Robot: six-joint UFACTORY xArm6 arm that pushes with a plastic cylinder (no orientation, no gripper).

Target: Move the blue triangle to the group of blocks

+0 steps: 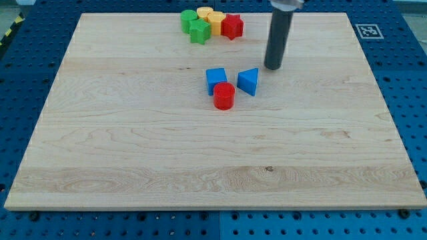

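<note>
The blue triangle [248, 81] lies near the board's middle, right of a blue cube [215, 79] and a red cylinder [224, 96]. My tip [273, 67] rests on the board just up and to the right of the blue triangle, a small gap apart. A group of blocks sits at the view's top: two green blocks [189, 20] [199, 31], two yellow blocks [205, 14] [217, 23] and a red star [232, 27].
The wooden board [133, 133] lies on a blue perforated table [20, 87]. A fiducial marker [367, 31] sits by the board's top right corner.
</note>
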